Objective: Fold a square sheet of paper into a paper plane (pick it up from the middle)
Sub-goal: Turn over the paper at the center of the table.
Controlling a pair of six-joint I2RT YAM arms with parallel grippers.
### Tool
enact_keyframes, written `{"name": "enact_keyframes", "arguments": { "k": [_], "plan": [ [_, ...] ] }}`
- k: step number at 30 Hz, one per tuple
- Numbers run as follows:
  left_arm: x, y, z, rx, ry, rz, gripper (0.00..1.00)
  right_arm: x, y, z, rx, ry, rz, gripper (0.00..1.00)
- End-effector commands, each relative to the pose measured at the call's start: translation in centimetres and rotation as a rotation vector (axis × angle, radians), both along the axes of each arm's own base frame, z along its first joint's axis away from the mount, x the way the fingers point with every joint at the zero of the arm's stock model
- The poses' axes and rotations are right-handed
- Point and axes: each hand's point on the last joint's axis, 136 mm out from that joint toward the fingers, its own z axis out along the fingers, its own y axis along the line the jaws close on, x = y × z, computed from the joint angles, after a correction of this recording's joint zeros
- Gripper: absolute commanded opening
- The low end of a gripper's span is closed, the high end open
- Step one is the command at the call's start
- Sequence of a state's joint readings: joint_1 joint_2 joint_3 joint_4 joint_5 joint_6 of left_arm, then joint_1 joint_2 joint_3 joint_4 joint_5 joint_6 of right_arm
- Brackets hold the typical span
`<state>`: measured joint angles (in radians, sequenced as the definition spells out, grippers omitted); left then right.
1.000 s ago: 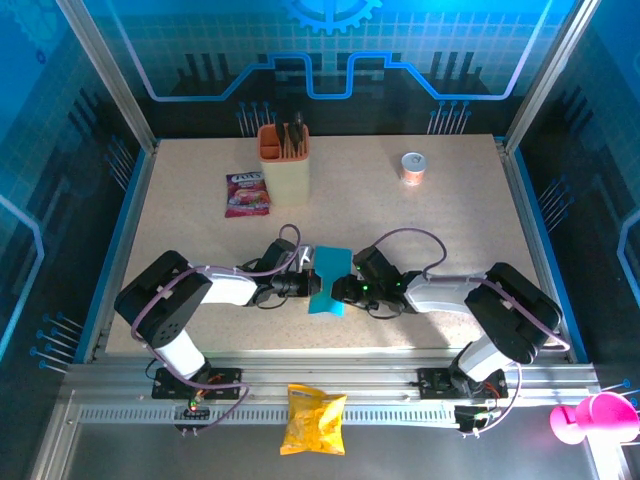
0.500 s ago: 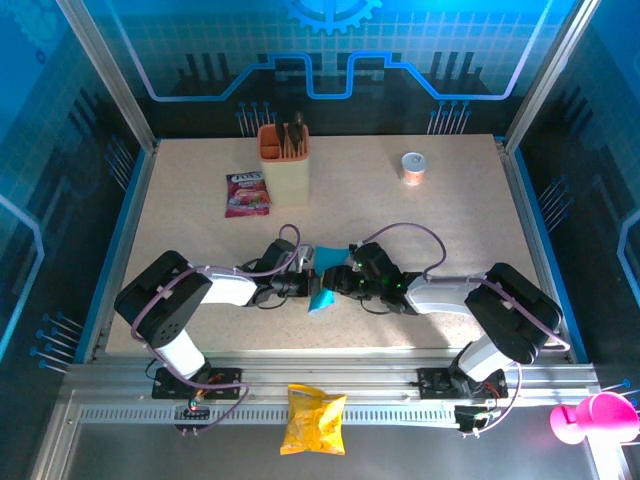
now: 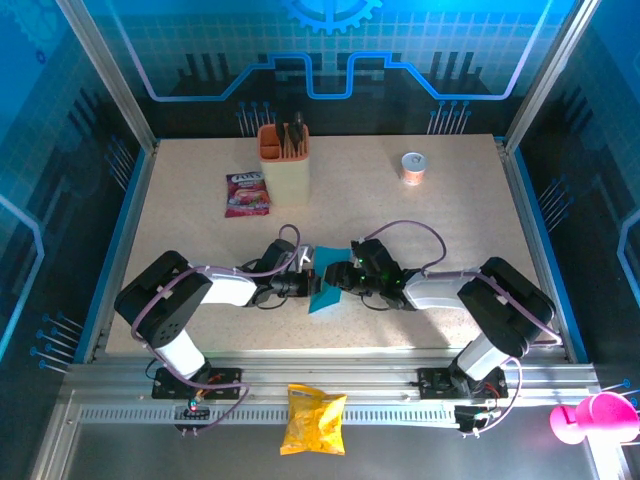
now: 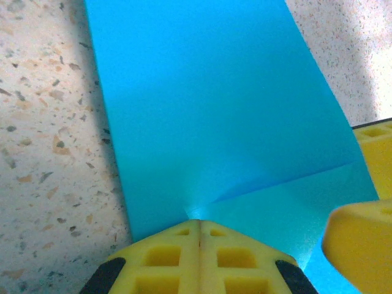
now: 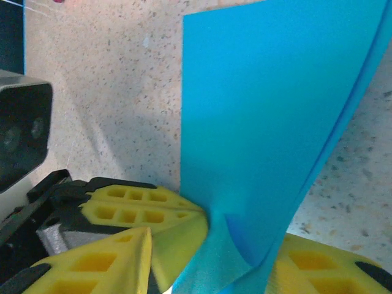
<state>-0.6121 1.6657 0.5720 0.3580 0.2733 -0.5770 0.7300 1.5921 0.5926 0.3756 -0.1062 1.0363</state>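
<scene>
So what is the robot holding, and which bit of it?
The left pincer is shut on the blue paper, pinching one edge where a crease starts. The right pincer stands open around it, not squeezing.

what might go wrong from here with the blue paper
The blue sheet is held by one small pinch of the left fingers; a tug may tear it or pull it free.
The right fingers straddle it close beside that pinch, so closing may clip the left fingers or crease it crooked.
</scene>
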Motion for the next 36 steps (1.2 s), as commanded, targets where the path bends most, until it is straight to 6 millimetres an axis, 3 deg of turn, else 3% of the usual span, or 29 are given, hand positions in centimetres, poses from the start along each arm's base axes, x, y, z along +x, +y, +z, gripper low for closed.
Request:
{"name": "enact_keyframes", "arguments": {
  "k": [1, 8, 14, 20, 24, 30, 33, 36],
  "plan": [
    [-2.9, 2.3, -4.2, 0.11, 0.147, 0.011, 0.0, 0.0, -0.8, -1.1, -0.03, 0.001, -0.004, 0.47],
    [-2.8, 2.3, -4.1, 0.109, 0.145, 0.009, 0.0, 0.0, -0.8, -1.5, -0.026, 0.012, -0.004, 0.38],
    [-2.4, 1.9, -3.3, 0.084, 0.145, 0.019, 0.0, -0.3, -1.0, -1.5, -0.011, 0.022, -0.009, 0.0],
    [-0.3, 2.5, 0.3, -0.009, 0.094, 0.116, 0.0, -0.7, -2.9, 1.2, -0.037, -0.016, -0.041, 0.0],
    [0.6, 3.7, 3.3, -0.05, 0.048, 0.171, 0.03, -1.3, -5.7, 4.4, -0.185, -0.052, -0.062, 0.0],
    [0.2, 4.7, 6.9, -0.036, -0.029, 0.157, 0.05, -1.9, -13.0, 8.4, -0.614, -0.08, -0.109, 0.0],
    [-0.3, 5.4, 7.8, -0.012, -0.056, 0.157, 0.05, -1.3, -15.9, 11.2, -0.824, -0.117, -0.145, 0.0],
    [-0.6, 6.4, 8.4, -0.002, -0.068, 0.186, 0.05, -0.8, -18.2, 12.8, -1.039, -0.12, -0.173, 0.0]
  ]
}}
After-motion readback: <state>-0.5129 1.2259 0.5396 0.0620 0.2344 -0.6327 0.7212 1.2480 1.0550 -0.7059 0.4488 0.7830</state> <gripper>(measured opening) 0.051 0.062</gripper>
